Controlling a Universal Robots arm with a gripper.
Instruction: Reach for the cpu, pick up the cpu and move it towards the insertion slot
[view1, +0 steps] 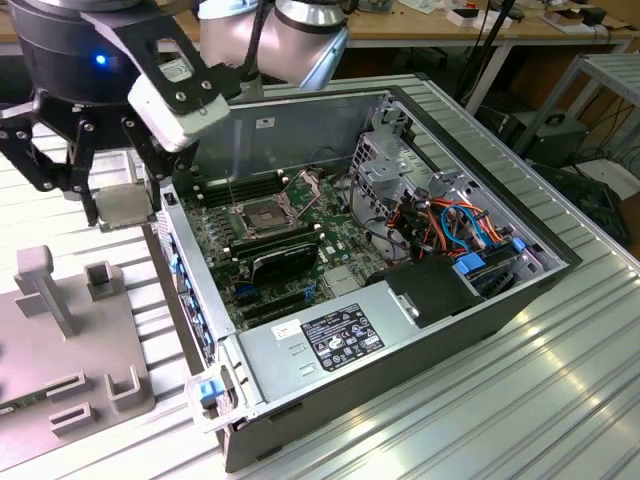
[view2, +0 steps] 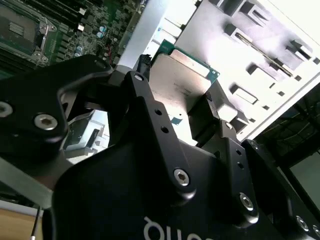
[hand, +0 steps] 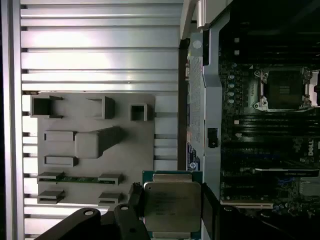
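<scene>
Between the fingers (hand: 207, 212) of the hand (hand: 172, 210), the cpu (hand: 172, 205) is sitting clamped by two opposite edges, silvery lid facing the first wrist view, green rim showing at one edge; the second wrist view is showing it the same way (view2: 182, 85). So pickup looks done, and the carry toward the insertion slot (view1: 262, 215) is the step in hand.

In the exterior view the hand (view1: 122, 205) is hanging outside the open computer case (view1: 420, 330), above the ribbed tabletop (view1: 520, 400), with the slot well apart at about 3 o'clock from it. Socket frame is sitting on the green motherboard (view1: 290, 260), dark centre exposed, so it is reading as open, though I cannot tell how the retention plate is standing.

Judgement: the move is calling for a lift over the case side wall (view1: 190, 290), which is standing between hand and slot, then squaring the chip to the socket.

Around: grey fixture plate (view1: 60, 350) with raised holders at 6 o'clock from the hand; black card (view1: 285, 262) just beside the socket; bundled cables (view1: 455, 225) and power supply (view1: 330, 345) farther off.
</scene>
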